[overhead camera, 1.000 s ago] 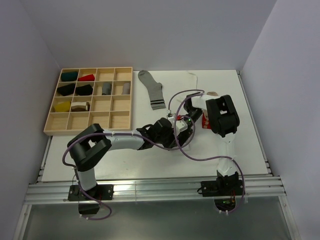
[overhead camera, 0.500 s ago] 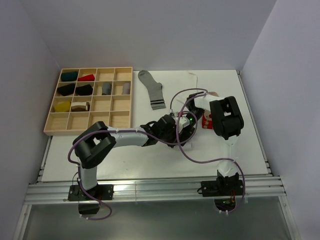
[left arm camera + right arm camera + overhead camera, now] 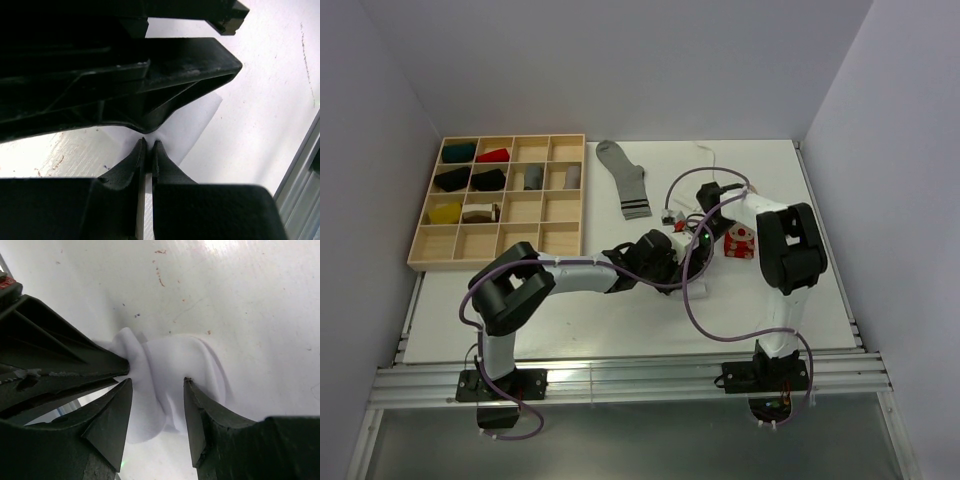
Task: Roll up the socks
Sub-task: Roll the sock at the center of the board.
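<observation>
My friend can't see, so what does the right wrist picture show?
The right tool, fingers open, straddles a bunched white sock on the table. The left tool reaches in beside it, its tip seemingly pinching the sock's edge.

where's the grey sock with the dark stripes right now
In the top view the grey fabric sock lies flat toward the far edge of the white table, just right of the wooden compartment tray.

In the top view the white counter [image 3: 620,320] is lit brightly from above, and only soft shadows are cast on it. In the left wrist view the black fingers [image 3: 120,170] of the left pincer [image 3: 148,150] are underexposed and blurred. Glare is seen along the right wrist view's top edge.
</observation>
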`<state>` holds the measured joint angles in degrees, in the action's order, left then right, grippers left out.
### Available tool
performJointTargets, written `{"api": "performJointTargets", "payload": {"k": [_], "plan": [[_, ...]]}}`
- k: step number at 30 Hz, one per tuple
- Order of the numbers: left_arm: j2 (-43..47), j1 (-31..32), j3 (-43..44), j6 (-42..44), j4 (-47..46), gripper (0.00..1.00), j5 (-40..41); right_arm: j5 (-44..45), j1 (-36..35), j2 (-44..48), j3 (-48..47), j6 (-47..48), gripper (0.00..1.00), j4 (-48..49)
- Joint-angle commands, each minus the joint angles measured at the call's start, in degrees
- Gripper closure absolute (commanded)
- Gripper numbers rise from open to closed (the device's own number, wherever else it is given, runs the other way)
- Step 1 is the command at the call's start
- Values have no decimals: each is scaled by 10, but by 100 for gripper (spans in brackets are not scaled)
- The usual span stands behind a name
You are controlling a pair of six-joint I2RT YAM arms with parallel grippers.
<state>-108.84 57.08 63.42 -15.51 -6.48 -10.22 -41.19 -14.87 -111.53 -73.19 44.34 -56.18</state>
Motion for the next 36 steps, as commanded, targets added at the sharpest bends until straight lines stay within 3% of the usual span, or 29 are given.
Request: {"api": "performJointTargets", "payload": {"k": [1, 15, 26, 36], "plan": [[-30, 8, -10, -15, 45, 100, -2, 9, 12, 34, 16, -5, 47, 39], [-36, 8, -12, -31, 43, 100, 3, -6, 66, 93, 37, -25, 45, 57], [-45, 8, 0, -38, 58, 100, 2, 15, 128, 114, 67, -51, 72, 81], [-62, 8, 37, -44, 96, 100, -4, 46, 123, 103, 120, -36, 78, 92]]}}
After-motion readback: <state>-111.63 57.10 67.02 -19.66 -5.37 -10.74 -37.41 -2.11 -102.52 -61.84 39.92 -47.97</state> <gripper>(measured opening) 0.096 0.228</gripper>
